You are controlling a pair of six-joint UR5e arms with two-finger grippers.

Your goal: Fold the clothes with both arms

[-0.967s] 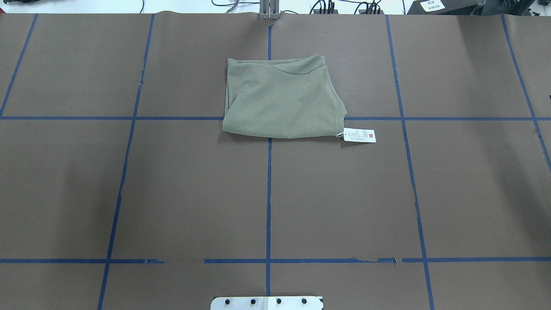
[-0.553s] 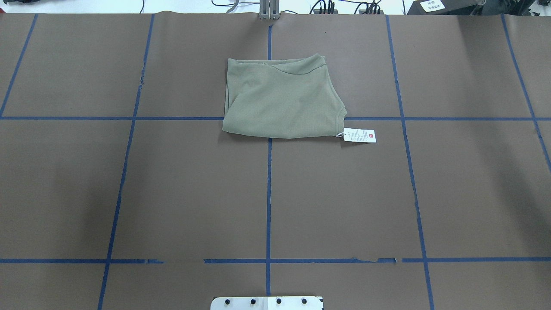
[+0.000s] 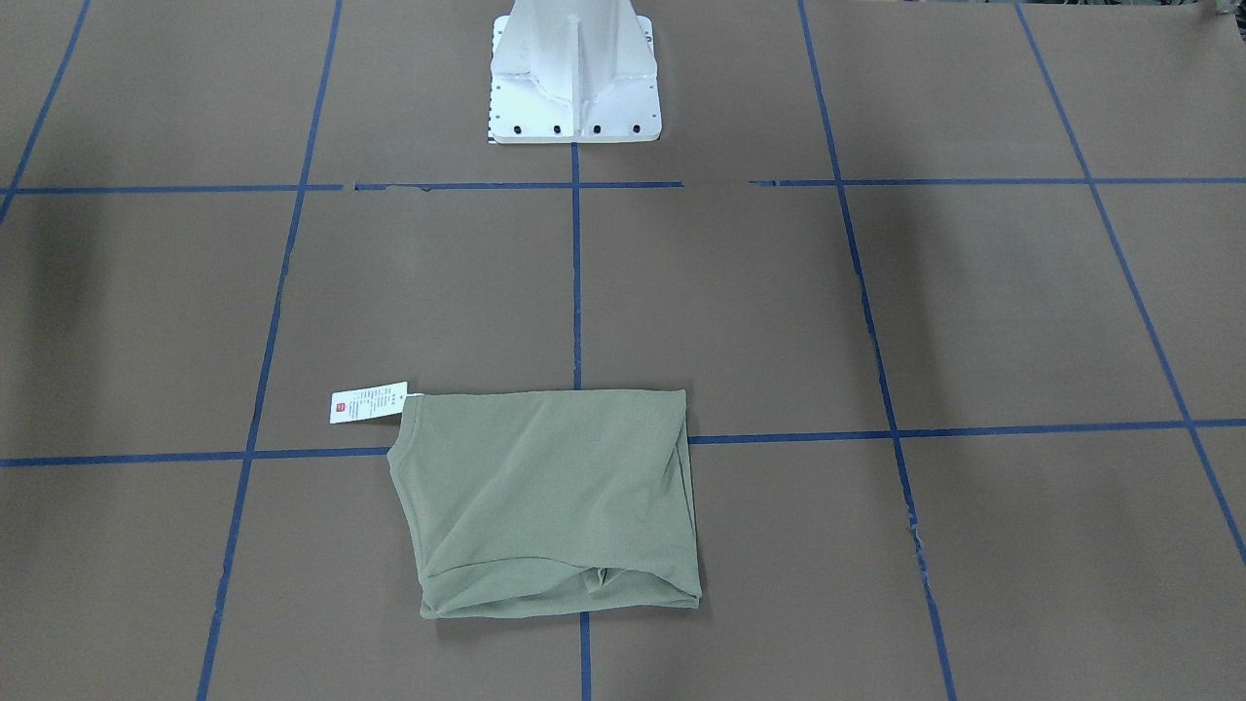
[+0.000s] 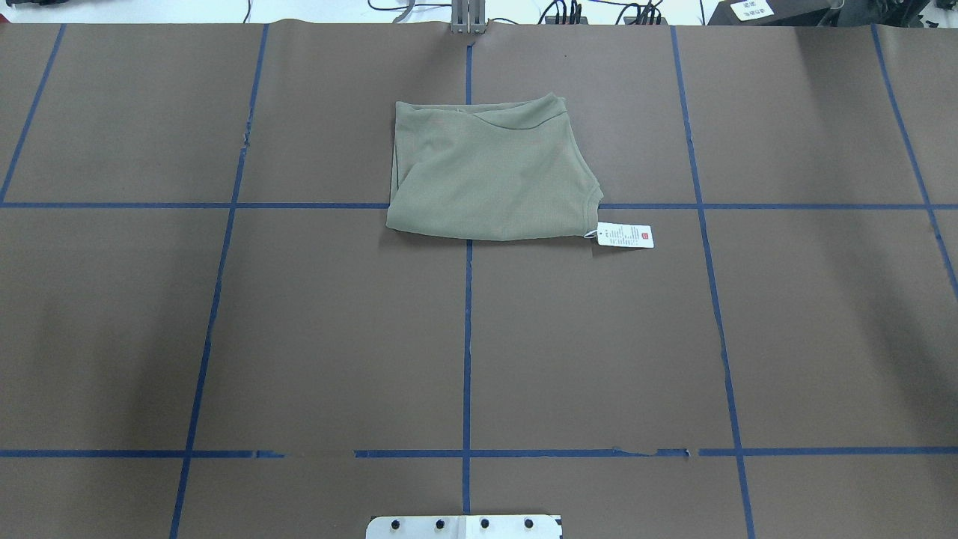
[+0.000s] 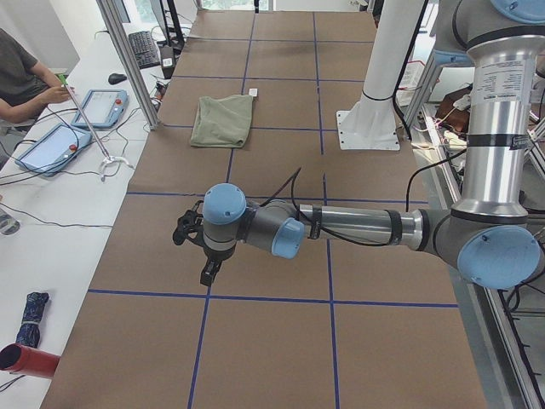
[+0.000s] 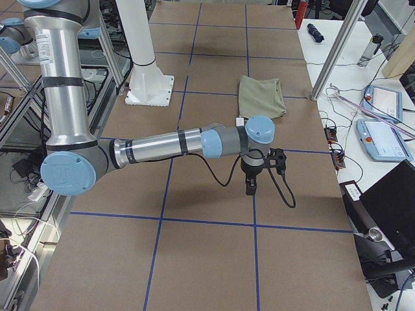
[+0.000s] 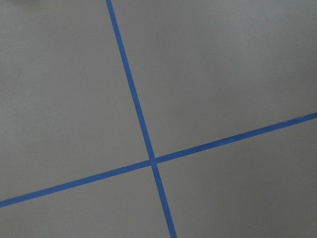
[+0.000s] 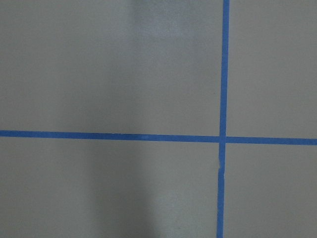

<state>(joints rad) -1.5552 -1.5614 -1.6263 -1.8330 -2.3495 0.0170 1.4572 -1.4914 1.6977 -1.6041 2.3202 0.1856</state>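
The olive-green shirt (image 4: 490, 176) lies folded into a compact rectangle on the brown table, on the far side of the centre line. It also shows in the front-facing view (image 3: 545, 497) and both side views (image 5: 223, 120) (image 6: 261, 96). Its white price tag (image 4: 626, 235) sticks out at one corner. My left gripper (image 5: 209, 273) hangs over bare table at the robot's left end, far from the shirt. My right gripper (image 6: 250, 186) hangs over bare table at the right end. Both show only in the side views, so I cannot tell whether they are open or shut. Both wrist views show only paper and blue tape.
The white pedestal (image 3: 574, 68) stands at the robot's edge of the table. Blue tape lines (image 4: 467, 337) grid the brown paper. An operator (image 5: 17, 77) sits beside control tablets (image 5: 102, 106) on the side bench. Aluminium posts (image 6: 337, 52) stand along the long sides of the table.
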